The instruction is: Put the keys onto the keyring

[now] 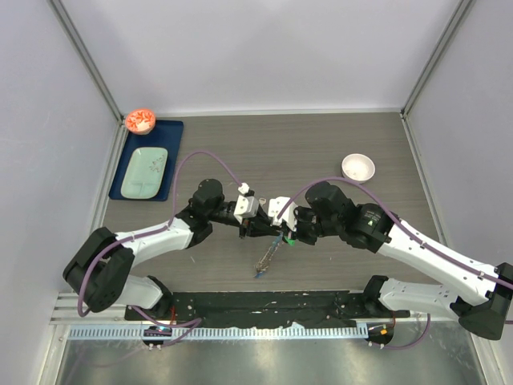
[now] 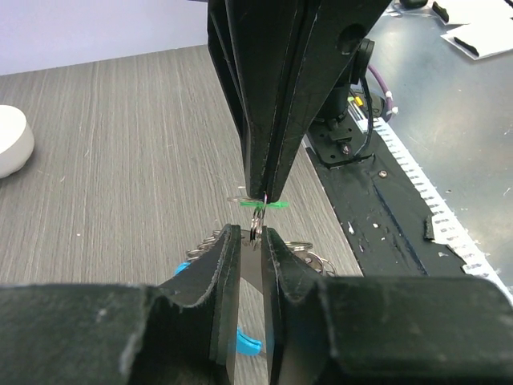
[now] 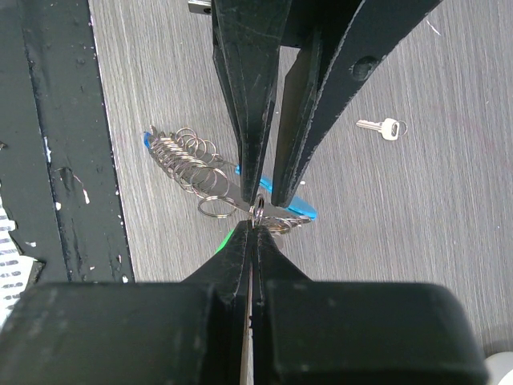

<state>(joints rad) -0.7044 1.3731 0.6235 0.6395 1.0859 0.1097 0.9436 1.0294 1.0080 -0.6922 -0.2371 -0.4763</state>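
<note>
At the far left of the table, an orange bowl held red and white bits too small to name. Just beside it lay a dark blue tray with a pale green plate inside. Well to the right stood a white bowl; its contents could not be made out.

The two arms met above the middle of the table. The left gripper had its fingers drawn in to a thin slit around a small wire ring at the top end of the keyring. The keyring's chain loops trailed from that ring down to the table, with its light-blue strap curving beneath the fingertips.

The right gripper came in tip to tip against the left one. Its fingers were pressed fully together and gripped the green key, whose bright head stuck out sideways at the tips. That key touched, or sat just beside, the wire ring; whether it was threaded on could not be told. The silver key lay flat on the table, apart from the keyring and both grippers.
</note>
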